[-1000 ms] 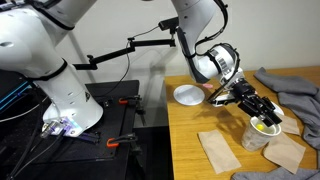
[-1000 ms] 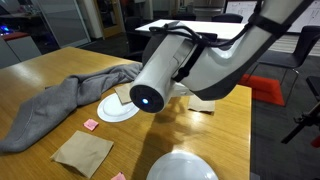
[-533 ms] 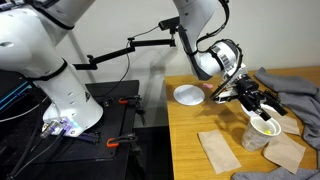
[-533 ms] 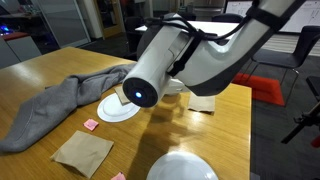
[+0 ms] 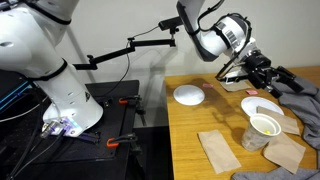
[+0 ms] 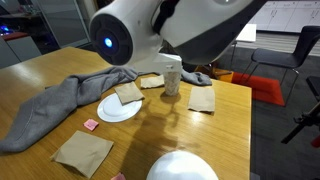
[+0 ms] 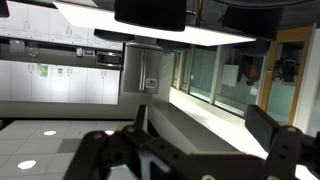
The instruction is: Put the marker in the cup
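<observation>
The white paper cup (image 5: 263, 131) stands near the table's front right, and it also shows in an exterior view as cup (image 6: 172, 76) beside tan paper pieces. A bit of yellow, the marker (image 5: 268, 126), lies inside the cup's mouth; from the side the cup's wall hides it. My gripper (image 5: 274, 78) hangs well above and behind the cup, clear of it. In the wrist view the gripper (image 7: 200, 135) is open with nothing between its dark fingers (image 7: 272, 128), and it looks out into the room, not at the table.
A shallow white dish (image 5: 189, 95) sits at the table's back left. A white plate (image 6: 118, 110) carries tan paper (image 6: 128, 92). Grey cloth (image 6: 55, 108) covers one side. More tan paper pieces (image 5: 218, 150) lie near the front edge. The arm's bulk (image 6: 170, 25) fills the top of an exterior view.
The gripper opened over the cup and let the marker go into it. It then rose up and back, away from the cup.
</observation>
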`<state>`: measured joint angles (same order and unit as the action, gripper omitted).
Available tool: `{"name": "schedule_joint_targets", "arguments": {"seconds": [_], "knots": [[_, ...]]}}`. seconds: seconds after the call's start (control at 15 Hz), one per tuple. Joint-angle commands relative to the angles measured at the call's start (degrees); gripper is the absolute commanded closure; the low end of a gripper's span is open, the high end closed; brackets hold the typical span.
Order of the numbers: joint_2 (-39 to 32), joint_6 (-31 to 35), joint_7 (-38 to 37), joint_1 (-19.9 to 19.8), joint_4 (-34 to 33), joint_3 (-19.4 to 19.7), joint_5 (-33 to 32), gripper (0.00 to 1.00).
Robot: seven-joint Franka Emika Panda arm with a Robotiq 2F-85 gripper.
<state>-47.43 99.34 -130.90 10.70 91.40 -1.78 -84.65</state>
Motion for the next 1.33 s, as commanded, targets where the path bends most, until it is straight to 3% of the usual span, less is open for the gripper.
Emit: {"name": "schedule_joint_targets", "arguments": {"seconds": [0.0,0.4,0.8,1.27], "knots": [[8.2,-3.3,4.3,-0.3,4.8,-1.9,4.6,0.00],[17.3,-9.4,7.3,0.5,7.9,-2.8,8.0,0.00],[24.0,-10.2,8.0,0.2,11.6,-3.8,8.0,0.00],[21.1,-9.9,6.9,0.1,9.2,-3.7,7.3,0.00]]}}
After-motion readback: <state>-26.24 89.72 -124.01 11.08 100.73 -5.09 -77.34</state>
